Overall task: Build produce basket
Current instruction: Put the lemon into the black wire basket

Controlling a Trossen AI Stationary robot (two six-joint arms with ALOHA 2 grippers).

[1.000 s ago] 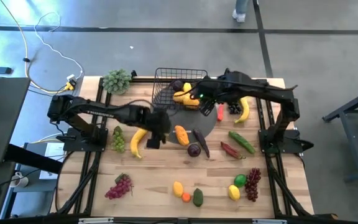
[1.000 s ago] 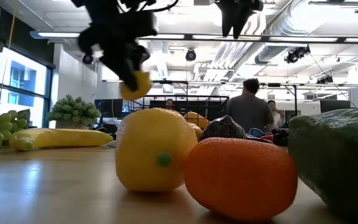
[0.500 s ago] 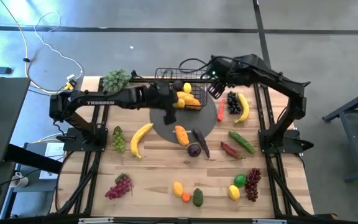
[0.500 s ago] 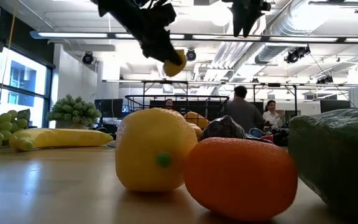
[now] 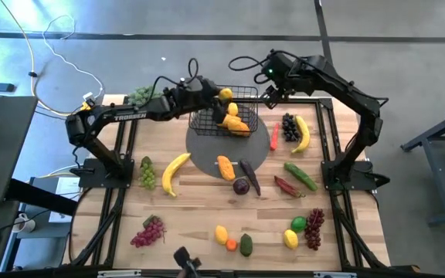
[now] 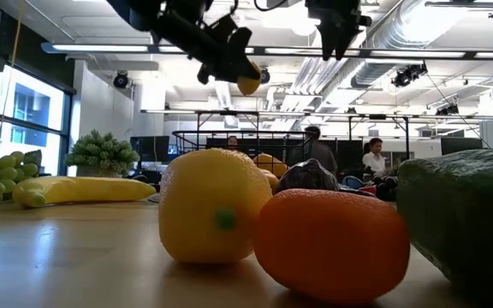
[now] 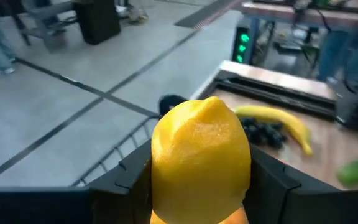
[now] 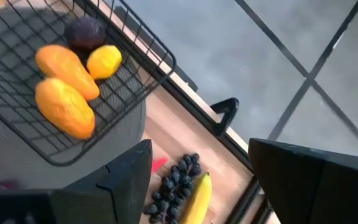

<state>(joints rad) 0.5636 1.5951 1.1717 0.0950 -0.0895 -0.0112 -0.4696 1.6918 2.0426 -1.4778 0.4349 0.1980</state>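
Wooden table (image 5: 191, 224): our left gripper (image 5: 221, 96) clamps lemon (image 5: 225, 94) above basket (image 5: 207, 116); rigid, light, likely slick, held mid-body. Right gripper (image 5: 273, 94) empty, spread.

Left gripper (image 5: 221, 94) is holding a lemon (image 5: 225, 94) right over the black wire basket (image 5: 226, 114), which has mangoes (image 5: 235, 122) in it. Right gripper (image 5: 272, 93) hangs just off the basket's right side, over the table's far edge.

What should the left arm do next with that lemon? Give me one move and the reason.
Probably open the left hand and drop the lemon. It hangs above the basket, which already holds two mangoes and a lemon. The right hand hangs empty beside the basket.
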